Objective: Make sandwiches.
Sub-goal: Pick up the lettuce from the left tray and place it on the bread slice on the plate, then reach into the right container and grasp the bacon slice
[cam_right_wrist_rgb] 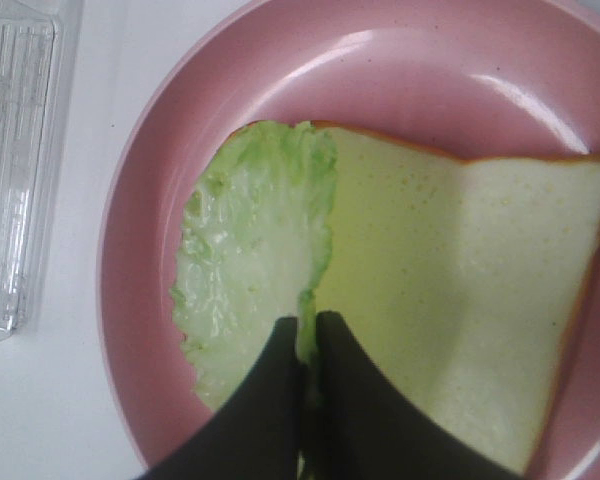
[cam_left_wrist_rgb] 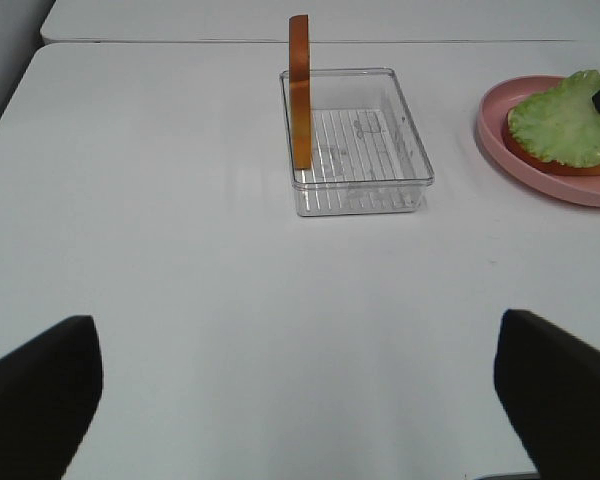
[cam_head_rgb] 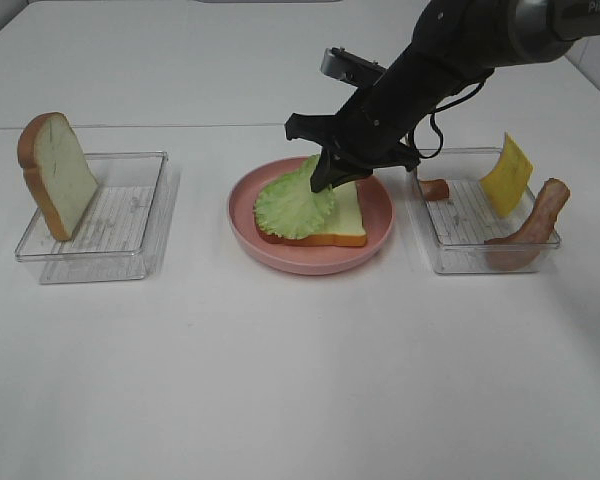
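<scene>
A white, brown-crusted bread slice (cam_head_rgb: 348, 222) lies flat on the round pink plate (cam_head_rgb: 380, 215) in the middle. A green lettuce leaf (cam_head_rgb: 292, 205) lies over its left part. My right gripper (cam_head_rgb: 322, 183) is shut on the leaf's edge, seen close in the right wrist view (cam_right_wrist_rgb: 308, 325) with lettuce (cam_right_wrist_rgb: 250, 260) on bread (cam_right_wrist_rgb: 460, 290). A second bread slice (cam_head_rgb: 58, 175) stands on edge in the left clear tray (cam_head_rgb: 130, 235). Yellow cheese (cam_head_rgb: 507, 175) and bacon strips (cam_head_rgb: 532, 222) lean in the right tray (cam_head_rgb: 460, 255). My left gripper (cam_left_wrist_rgb: 295, 325) is open and empty, far from the left tray (cam_left_wrist_rgb: 355, 150).
A short bacon piece (cam_head_rgb: 435, 188) lies in the right tray's far-left corner. The white table's seam runs behind the trays. In the left wrist view the plate (cam_left_wrist_rgb: 500, 140) shows at the right edge, and the standing slice (cam_left_wrist_rgb: 299, 90) shows edge-on.
</scene>
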Available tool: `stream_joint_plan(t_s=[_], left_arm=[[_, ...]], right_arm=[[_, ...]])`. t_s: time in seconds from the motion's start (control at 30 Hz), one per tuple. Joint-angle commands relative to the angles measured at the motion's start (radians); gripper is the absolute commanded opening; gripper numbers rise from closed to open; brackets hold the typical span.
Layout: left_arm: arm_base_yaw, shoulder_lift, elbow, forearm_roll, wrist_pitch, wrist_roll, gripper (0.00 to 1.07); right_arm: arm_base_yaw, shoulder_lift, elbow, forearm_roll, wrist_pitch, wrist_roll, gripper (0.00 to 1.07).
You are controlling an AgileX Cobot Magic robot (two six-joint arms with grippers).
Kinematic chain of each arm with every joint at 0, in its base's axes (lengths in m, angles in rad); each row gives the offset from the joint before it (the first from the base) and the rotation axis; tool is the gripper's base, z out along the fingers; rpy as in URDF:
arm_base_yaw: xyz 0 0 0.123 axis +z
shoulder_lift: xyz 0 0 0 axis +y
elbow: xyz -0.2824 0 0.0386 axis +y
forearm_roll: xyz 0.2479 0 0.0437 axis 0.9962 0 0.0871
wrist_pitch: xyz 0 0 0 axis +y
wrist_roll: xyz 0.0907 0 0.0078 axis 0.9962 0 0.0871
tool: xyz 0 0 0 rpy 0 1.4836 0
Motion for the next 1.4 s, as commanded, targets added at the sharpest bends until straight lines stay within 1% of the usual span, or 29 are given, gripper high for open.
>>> stream_joint_plan(t_s=[0.03, 0.07, 0.1, 0.13, 0.17, 0.2, 0.23, 0.27, 0.3, 0.6, 0.67, 0.73, 0.77, 0.8, 0.83, 0.87, 0.9, 0.93, 0.97, 1.03, 1.13, 1.17, 1.2, 1.23, 1.3, 1.4], left_arm=[[-0.001, -0.022, 0.006, -0.005, -0.013, -0.005, 1.02], [-0.001, -0.022, 0.006, -0.005, -0.013, -0.005, 1.02], [-0.001, -0.022, 0.006, -0.005, -0.013, -0.005, 1.02], [-0.001, -0.022, 0.006, -0.005, -0.013, -0.005, 1.02], [-0.001, -0.022, 0.006, -0.005, -0.013, -0.005, 1.02], [-0.001, -0.022, 0.006, -0.005, -0.013, -0.005, 1.02], [-0.001, -0.022, 0.006, -0.005, -0.013, -0.005, 1.02], [-0.001, -0.022, 0.006, -0.005, -0.013, -0.005, 1.02], [-0.001, -0.022, 0.006, -0.005, -0.013, -0.005, 1.02], [-0.001, -0.022, 0.006, -0.005, -0.013, -0.005, 1.02], [-0.001, -0.022, 0.006, -0.005, -0.013, -0.005, 1.02], [-0.001, -0.022, 0.006, -0.005, -0.013, -0.005, 1.02], [-0.001, -0.022, 0.006, -0.005, -0.013, -0.005, 1.02], [-0.001, -0.022, 0.006, -0.005, -0.013, -0.005, 1.02], [-0.001, -0.022, 0.006, -0.005, -0.013, -0.005, 1.02], [-0.001, -0.022, 0.006, -0.005, -0.013, -0.005, 1.02], [-0.001, -0.022, 0.006, -0.005, -0.013, -0.005, 1.02], [-0.001, -0.022, 0.006, -0.005, -0.013, -0.005, 1.02], [-0.001, -0.022, 0.006, -0.005, -0.013, -0.005, 1.02], [-0.001, -0.022, 0.006, -0.005, -0.013, -0.005, 1.02], [-0.001, -0.022, 0.006, -0.005, -0.013, -0.005, 1.02], [-0.001, -0.022, 0.006, -0.005, -0.013, -0.005, 1.02], [-0.001, -0.022, 0.006, -0.005, -0.013, -0.005, 1.02], [-0.001, -0.022, 0.006, -0.005, -0.013, -0.005, 1.02], [-0.001, -0.022, 0.006, -0.005, -0.013, -0.005, 1.02], [-0.001, -0.022, 0.006, -0.007, -0.013, -0.005, 1.02]], right_arm=[[0.000, -0.002, -0.005, -0.028, 0.007, 0.019, 0.32], [0.000, -0.002, -0.005, -0.028, 0.007, 0.019, 0.32], [0.000, -0.009, -0.005, -0.044, 0.012, 0.051, 0.58], [0.000, -0.009, -0.005, -0.044, 0.012, 0.051, 0.58], [0.000, -0.016, -0.005, -0.058, 0.015, 0.062, 0.71], [0.000, -0.031, -0.005, -0.077, 0.020, 0.068, 0.90], [0.000, -0.031, -0.005, -0.077, 0.020, 0.068, 0.90], [0.000, -0.038, -0.005, -0.085, 0.025, 0.068, 0.97], [0.000, -0.053, -0.005, -0.091, 0.043, 0.069, 0.99], [0.000, -0.128, -0.005, -0.113, 0.138, 0.075, 0.99], [0.000, -0.153, -0.005, -0.132, 0.161, 0.078, 0.99], [-0.001, -0.189, -0.007, -0.187, 0.191, 0.122, 0.99], [-0.001, -0.189, -0.007, -0.187, 0.191, 0.122, 0.99], [-0.001, -0.195, -0.033, -0.261, 0.244, 0.156, 0.99], [-0.001, -0.193, -0.052, -0.296, 0.285, 0.169, 0.99], [-0.001, -0.193, -0.052, -0.296, 0.285, 0.169, 0.99], [-0.001, -0.177, -0.102, -0.382, 0.347, 0.193, 0.99], [-0.001, -0.168, -0.130, -0.410, 0.372, 0.210, 0.99], [-0.001, -0.168, -0.130, -0.410, 0.372, 0.210, 0.99], [-0.028, -0.105, -0.250, -0.470, 0.482, 0.216, 0.99], [-0.034, -0.088, -0.275, -0.469, 0.502, 0.214, 0.99], [-0.049, -0.050, -0.334, -0.470, 0.524, 0.214, 0.99], [-0.056, -0.029, -0.362, -0.469, 0.530, 0.214, 0.99], [-0.056, -0.029, -0.362, -0.469, 0.530, 0.214, 0.99], [-0.082, 0.051, -0.460, -0.460, 0.551, 0.223, 0.99], [-0.082, 0.071, -0.485, -0.458, 0.553, 0.229, 0.99]])
